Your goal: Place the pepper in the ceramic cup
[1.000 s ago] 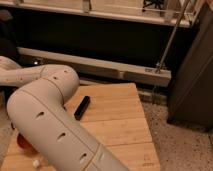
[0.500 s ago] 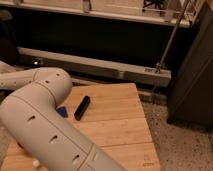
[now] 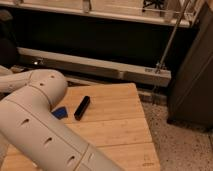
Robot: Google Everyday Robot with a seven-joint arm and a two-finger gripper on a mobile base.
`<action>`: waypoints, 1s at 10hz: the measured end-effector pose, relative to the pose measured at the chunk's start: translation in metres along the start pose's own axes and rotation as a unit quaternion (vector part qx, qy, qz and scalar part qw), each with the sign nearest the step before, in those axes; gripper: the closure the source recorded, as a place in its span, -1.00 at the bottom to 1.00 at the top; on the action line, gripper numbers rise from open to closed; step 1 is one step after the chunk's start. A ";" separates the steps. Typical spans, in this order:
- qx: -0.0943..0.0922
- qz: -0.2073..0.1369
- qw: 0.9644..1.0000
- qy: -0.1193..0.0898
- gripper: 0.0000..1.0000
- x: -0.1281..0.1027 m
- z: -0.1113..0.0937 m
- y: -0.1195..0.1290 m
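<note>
1. Surface: a wooden table (image 3: 115,125) of pale bamboo-like planks, the grain running left to right; its far and right edges show, while its left and near parts lie under the robot; a small dark mark sits near its near right corner.
2. Black rectangular bar (image 3: 82,108): lies flat on the table left of centre, its long side angled from near left to far right.
3. Blue object (image 3: 60,113): small and flat, just left of the bar and apart from it; partly hidden by the arm.
4. Robot arm (image 3: 40,125): large off-white rounded links with small dark slots; fills the near left, bending at a joint over the table's left side.
5. Gripper: out of sight, somewhere past or beneath the arm; whether it is released or clenched cannot be told.
6. Pepper and ceramic cup: neither shows; the arm covers the table's near left.
7. Floor (image 3: 180,145): speckled grey-brown, right of the table.
8. Far side: a pale horizontal rail (image 3: 95,65) in front of a dark recess; a light shelf edge (image 3: 100,12) along the top.
9. Thin metal pole (image 3: 170,40): slants from the top right down to the rail.
10. Dark cabinet (image 3: 195,65): stands at the right edge.
</note>
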 end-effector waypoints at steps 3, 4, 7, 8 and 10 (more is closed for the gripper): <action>0.003 -0.001 1.000 -0.009 -0.40 0.006 -0.003 -0.002; 0.004 -0.001 1.000 -0.011 -0.55 0.008 -0.003 -0.003; 0.006 0.004 1.000 -0.017 -0.60 0.008 -0.004 -0.006; 0.006 0.006 1.000 -0.016 -0.60 0.008 -0.006 -0.007; -0.001 0.020 1.000 -0.007 -0.60 0.008 -0.011 -0.008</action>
